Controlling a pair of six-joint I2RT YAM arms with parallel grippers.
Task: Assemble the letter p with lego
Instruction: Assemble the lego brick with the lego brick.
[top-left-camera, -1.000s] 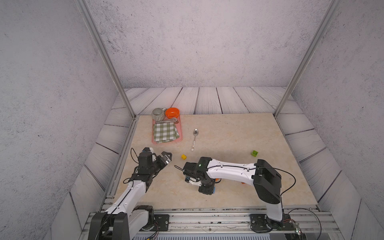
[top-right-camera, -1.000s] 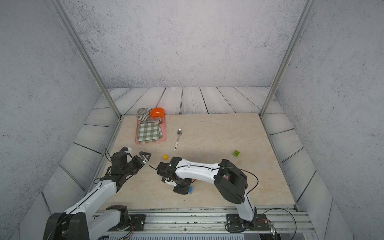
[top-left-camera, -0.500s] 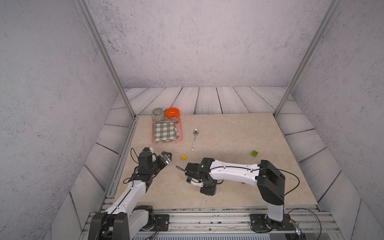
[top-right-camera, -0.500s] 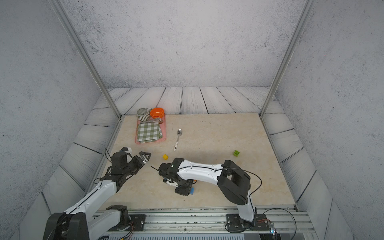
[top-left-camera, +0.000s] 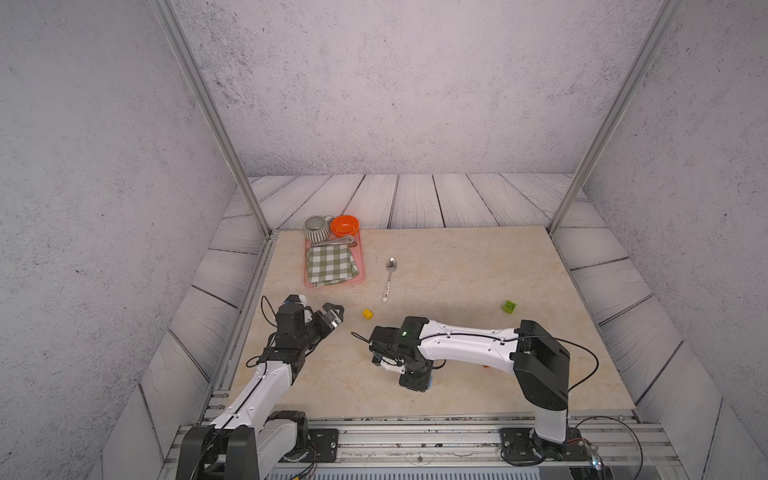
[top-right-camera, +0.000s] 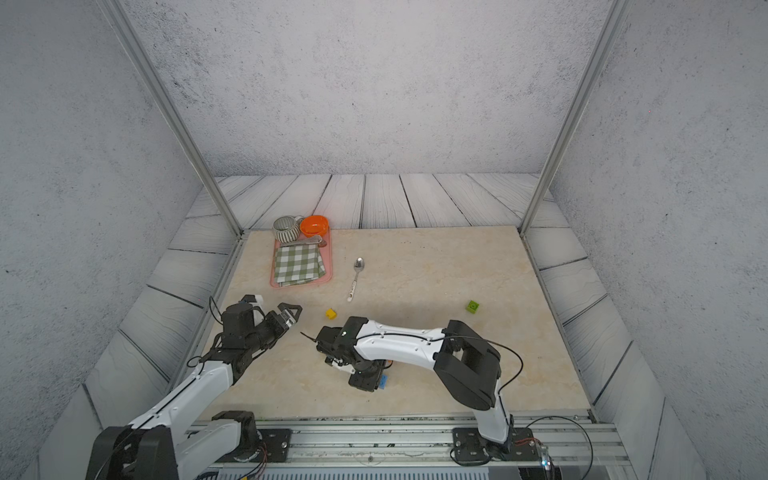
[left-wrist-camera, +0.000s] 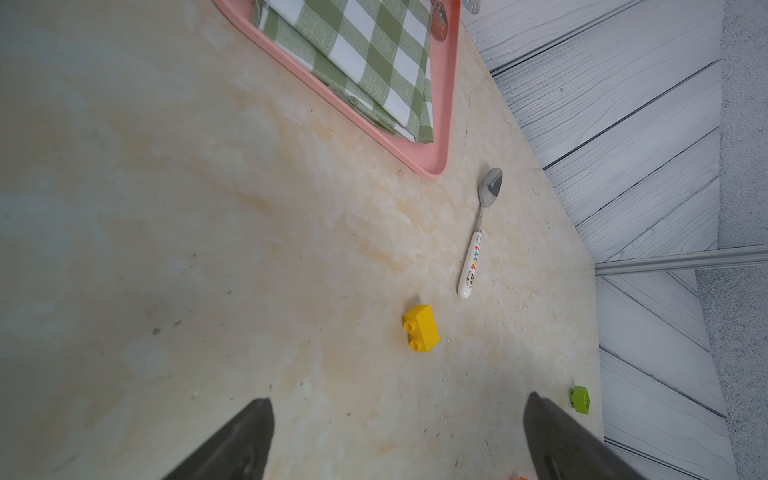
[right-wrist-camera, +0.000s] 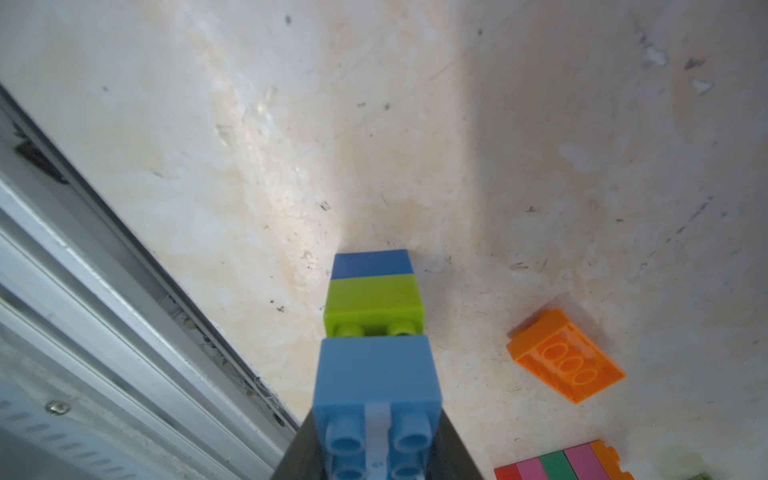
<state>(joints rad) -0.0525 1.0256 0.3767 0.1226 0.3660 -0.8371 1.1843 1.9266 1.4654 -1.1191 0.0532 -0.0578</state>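
Observation:
My right gripper (right-wrist-camera: 376, 453) is shut on a blue lego brick (right-wrist-camera: 376, 374). That brick tops a short stack with a lime brick (right-wrist-camera: 374, 299) and another blue brick (right-wrist-camera: 372, 264), whose far end points at the tabletop. In both top views this gripper (top-left-camera: 415, 380) is low near the front, with a bit of blue (top-right-camera: 382, 380) showing beside it. An orange brick (right-wrist-camera: 565, 361) lies loose close by, next to a row of red, pink, green, pink and orange bricks (right-wrist-camera: 561, 465). My left gripper (top-left-camera: 334, 313) (left-wrist-camera: 395, 409) is open and empty, short of a yellow brick (left-wrist-camera: 421, 328) (top-left-camera: 367, 313).
A lime brick (top-left-camera: 508, 306) (left-wrist-camera: 580, 399) sits alone to the right. A metal spoon (top-left-camera: 390, 276) lies mid-table. At the back left a pink tray (top-left-camera: 362, 257) holds a checked cloth (top-left-camera: 330, 264), a striped cup (top-left-camera: 316, 228) and an orange bowl (top-left-camera: 345, 225). A metal rail (right-wrist-camera: 83, 291) runs along the front edge.
My right arm has shifted slightly with the stack still in its grip. The left arm has not moved.

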